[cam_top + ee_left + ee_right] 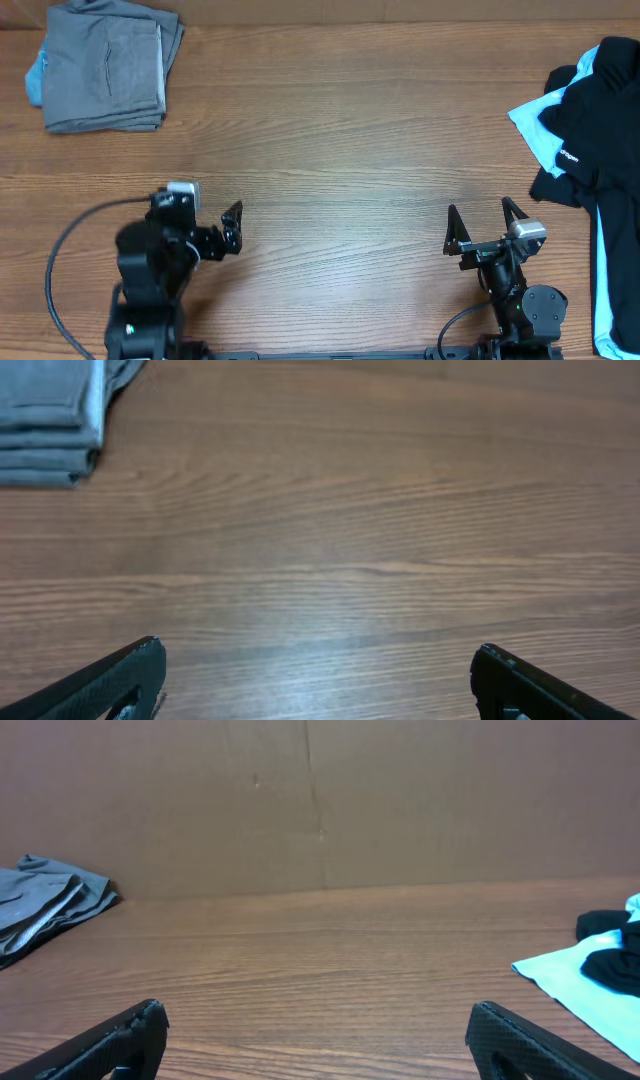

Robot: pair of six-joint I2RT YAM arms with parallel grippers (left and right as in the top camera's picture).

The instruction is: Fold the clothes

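A folded stack of grey shorts (105,66) lies at the far left corner of the table, with a light-blue piece (36,78) peeking out at its left edge. It also shows in the left wrist view (50,420) and the right wrist view (45,910). A heap of black and light-blue clothes (600,130) lies at the right edge, also in the right wrist view (600,965). My left gripper (233,228) is open and empty over bare wood near the front left. My right gripper (483,228) is open and empty near the front right.
The wooden table (340,150) runs between the two piles. A brown cardboard wall (320,800) stands behind the table's far edge. A black cable (65,260) loops beside the left arm's base.
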